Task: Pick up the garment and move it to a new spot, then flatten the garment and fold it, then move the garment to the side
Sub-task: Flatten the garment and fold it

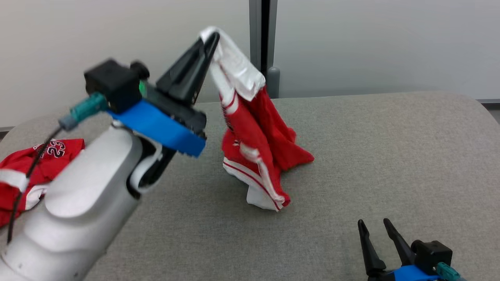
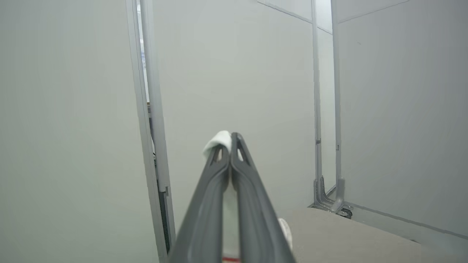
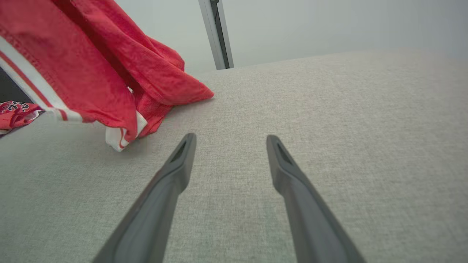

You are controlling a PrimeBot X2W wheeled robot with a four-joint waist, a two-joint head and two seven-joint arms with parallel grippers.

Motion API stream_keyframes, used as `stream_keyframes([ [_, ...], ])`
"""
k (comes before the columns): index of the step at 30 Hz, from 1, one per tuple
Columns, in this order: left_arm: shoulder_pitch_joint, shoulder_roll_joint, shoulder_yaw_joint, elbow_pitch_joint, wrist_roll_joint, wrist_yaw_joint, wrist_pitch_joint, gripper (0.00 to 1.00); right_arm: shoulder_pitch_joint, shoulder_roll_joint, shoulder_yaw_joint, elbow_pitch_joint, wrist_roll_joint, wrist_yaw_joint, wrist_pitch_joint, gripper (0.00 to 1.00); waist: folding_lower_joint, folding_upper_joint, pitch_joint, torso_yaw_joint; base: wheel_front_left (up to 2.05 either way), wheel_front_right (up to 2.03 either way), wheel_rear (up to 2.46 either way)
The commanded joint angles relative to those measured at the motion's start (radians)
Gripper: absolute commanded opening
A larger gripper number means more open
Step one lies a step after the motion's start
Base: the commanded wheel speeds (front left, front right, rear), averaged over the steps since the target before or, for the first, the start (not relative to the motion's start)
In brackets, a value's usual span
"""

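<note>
We grip the white edge of the garment point(image 1: 254, 144) in our left tool point(image 1: 210, 37), its bottom touching the desk point(image 1: 390, 156); our right tool point(image 1: 373, 223) stands open near the garment.

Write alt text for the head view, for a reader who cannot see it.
The left gripper, shut, holds a red and white garment up by its white edge; the lower end seems to touch the grey table. The right gripper is open at the lower right, and a second red garment lies at the far left.
</note>
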Motion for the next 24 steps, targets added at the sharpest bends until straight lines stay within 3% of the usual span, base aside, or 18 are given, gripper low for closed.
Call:
stream_keyframes([
  [1,-0.069,-0.004,-0.010,0.008,-0.006,-0.002,0.011,0.00,0.002,-0.004,0.010,0.000,0.009,0.000,0.000,1.00,0.0000,0.0000,0.000,-0.007,0.00,0.00,0.00],
  [9,-0.340,-0.067,-0.056,0.116,-0.014,-0.002,0.020,0.00,-0.025,-0.004,0.052,0.000,0.042,0.000,0.000,1.00,0.0000,0.0000,0.018,-0.074,0.00,0.00,0.00],
  [15,-0.432,-0.103,-0.051,0.191,-0.010,-0.002,-0.008,0.00,-0.029,-0.004,0.062,-0.005,0.059,0.000,0.000,1.00,0.0000,0.0000,0.029,-0.107,0.00,0.00,0.00],
  [24,-0.460,-0.086,-0.031,0.186,-0.030,-0.002,-0.031,0.00,-0.015,-0.004,0.025,-0.010,0.056,0.000,0.000,1.00,0.0000,0.0000,0.030,-0.073,0.00,0.00,0.00],
])
